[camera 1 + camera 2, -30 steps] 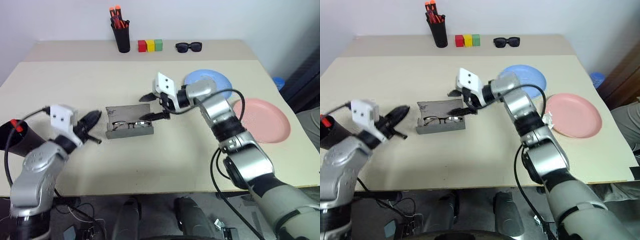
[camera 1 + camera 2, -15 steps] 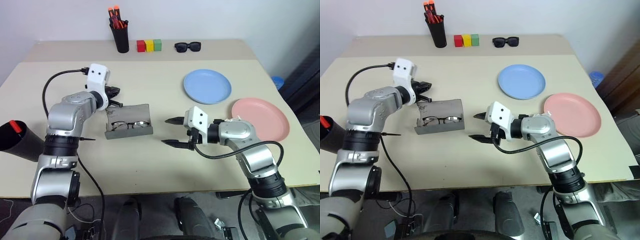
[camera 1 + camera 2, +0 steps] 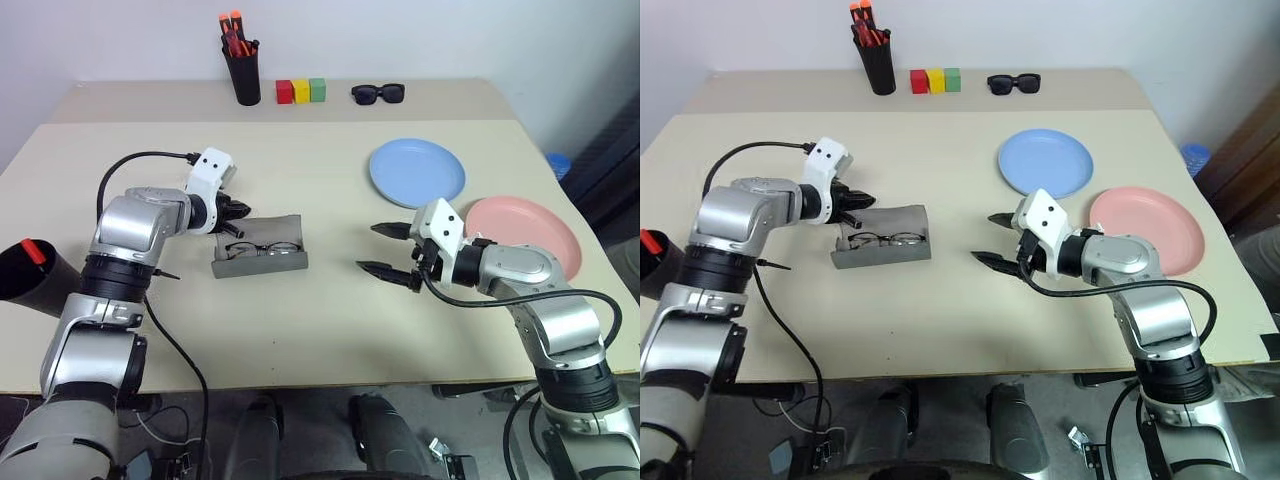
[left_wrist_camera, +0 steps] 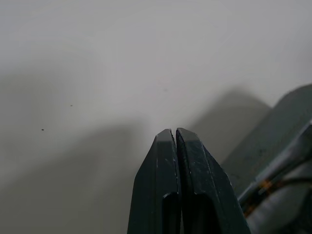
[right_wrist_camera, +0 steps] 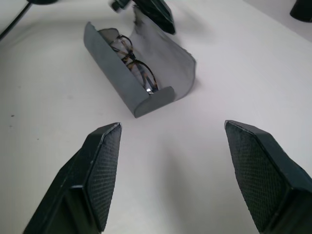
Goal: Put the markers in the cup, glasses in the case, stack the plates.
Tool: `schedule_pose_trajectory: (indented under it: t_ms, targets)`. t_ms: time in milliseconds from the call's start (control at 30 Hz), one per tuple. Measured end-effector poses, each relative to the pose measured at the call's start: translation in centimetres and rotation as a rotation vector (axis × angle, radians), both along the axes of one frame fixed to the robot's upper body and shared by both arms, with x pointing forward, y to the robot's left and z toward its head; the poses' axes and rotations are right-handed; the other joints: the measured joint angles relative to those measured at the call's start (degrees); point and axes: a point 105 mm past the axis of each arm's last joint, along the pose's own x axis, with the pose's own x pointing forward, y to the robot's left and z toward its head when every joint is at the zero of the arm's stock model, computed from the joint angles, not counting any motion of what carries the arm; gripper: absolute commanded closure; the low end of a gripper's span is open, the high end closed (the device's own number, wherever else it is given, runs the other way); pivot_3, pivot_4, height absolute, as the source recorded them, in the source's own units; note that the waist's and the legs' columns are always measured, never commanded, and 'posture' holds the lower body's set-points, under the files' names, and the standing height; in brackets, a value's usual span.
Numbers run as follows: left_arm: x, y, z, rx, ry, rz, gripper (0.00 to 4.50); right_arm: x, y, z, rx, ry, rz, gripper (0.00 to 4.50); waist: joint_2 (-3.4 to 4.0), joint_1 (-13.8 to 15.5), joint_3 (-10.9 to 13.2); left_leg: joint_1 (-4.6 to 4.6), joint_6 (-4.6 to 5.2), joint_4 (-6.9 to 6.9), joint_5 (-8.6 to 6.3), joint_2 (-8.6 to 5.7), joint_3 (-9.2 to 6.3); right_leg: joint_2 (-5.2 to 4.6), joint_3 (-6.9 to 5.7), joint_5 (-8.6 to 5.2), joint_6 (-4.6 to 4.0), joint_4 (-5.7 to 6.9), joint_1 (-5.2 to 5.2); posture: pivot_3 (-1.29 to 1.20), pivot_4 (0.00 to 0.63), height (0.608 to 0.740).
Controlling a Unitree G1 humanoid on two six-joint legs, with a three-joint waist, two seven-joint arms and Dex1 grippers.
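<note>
The grey case (image 3: 258, 262) lies open mid-table with the wire-frame glasses (image 3: 262, 248) inside, also seen in the right wrist view (image 5: 134, 66). My left gripper (image 3: 242, 210) is shut and empty, its tips at the back left of the case lid (image 4: 287, 131). To the right of the case my right gripper (image 3: 373, 248) hangs open and empty. The blue plate (image 3: 417, 172) and the pink plate (image 3: 530, 235) lie apart at the right. The black cup (image 3: 25, 285) sits at the left edge with a red-capped marker (image 3: 34, 250) in it.
A black pen holder with orange-capped markers (image 3: 241, 70), three coloured blocks (image 3: 301, 91) and black sunglasses (image 3: 378, 93) line the far edge. A thin dark tip (image 3: 166, 274) pokes out beside my left forearm.
My left arm swung from beside the cup up to the back of the case lid. My right gripper drew back from the case toward the right, still open.
</note>
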Motion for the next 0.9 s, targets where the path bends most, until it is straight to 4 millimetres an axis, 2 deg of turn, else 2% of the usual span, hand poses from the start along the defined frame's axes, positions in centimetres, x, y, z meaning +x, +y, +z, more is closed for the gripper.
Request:
schedule_pose_trajectory:
  t_ms: [267, 367, 533, 600, 700, 800, 900]
  targets:
    - [-5.0, -0.3, -1.5, 0.101, -0.009, -0.175, 4.43, 1.7, -0.2, 0.0, -0.001, 0.004, -0.015, 1.08, 0.01, 0.04, 0.0, 0.01, 0.0, 0.04, 0.0, 0.0, 0.02, -0.02, 0.02, -0.11, -0.22, 0.02, 0.02, 0.0, 0.15, 0.74]
    - [-6.2, -0.5, -1.8, 0.142, -0.039, -0.214, 4.43, 3.4, -0.6, -0.4, -0.023, 0.015, -0.082, 1.08, 0.0, 0.09, -0.01, 0.04, 0.01, 0.07, 0.0, -0.01, 0.03, -0.04, 0.03, -0.12, -0.25, 0.01, 0.04, 0.0, 0.15, 0.74]
    - [-6.4, -1.4, -2.1, 0.11, -0.18, -0.232, 4.43, 7.3, -2.4, -0.3, -0.121, -0.07, -0.276, 1.08, 0.0, 0.21, 0.0, -0.01, 0.01, 0.08, 0.01, -0.01, 0.05, -0.06, 0.02, -0.11, -0.26, -0.01, 0.02, 0.0, 0.15, 0.74]
    - [-6.3, -1.7, -1.5, 0.065, -0.268, -0.214, 4.43, 8.4, -3.3, -0.6, -0.199, -0.12, -0.328, 1.08, 0.0, 0.18, 0.0, -0.02, 0.01, 0.06, 0.0, -0.01, 0.06, -0.06, 0.03, -0.1, -0.24, -0.03, 0.01, 0.0, 0.15, 0.74]
    - [-6.9, -2.3, 0.4, -0.024, -0.407, -0.2, 4.43, 9.8, -4.6, -1.9, -0.313, -0.169, -0.386, 1.08, 0.0, 0.12, 0.01, -0.02, 0.01, 0.06, 0.0, -0.01, 0.07, -0.06, 0.03, -0.09, -0.22, -0.03, 0.01, 0.0, 0.15, 0.74]
    - [-8.2, -3.2, 1.8, -0.095, -0.481, -0.226, 4.43, 10.8, -5.8, -2.9, -0.384, -0.194, -0.432, 1.08, 0.0, 0.05, 0.01, 0.01, 0.01, 0.06, 0.01, -0.01, 0.07, -0.06, 0.04, -0.08, -0.22, -0.02, 0.02, 0.0, 0.15, 0.74]
    - [-9.4, -4.2, 1.9, -0.156, -0.488, -0.261, 4.43, 11.7, -7.0, -3.6, -0.442, -0.218, -0.469, 1.08, 0.0, 0.01, 0.01, 0.03, 0.01, 0.07, 0.01, -0.01, 0.07, -0.06, 0.05, -0.08, -0.22, -0.01, 0.04, 0.0, 0.15, 0.74]
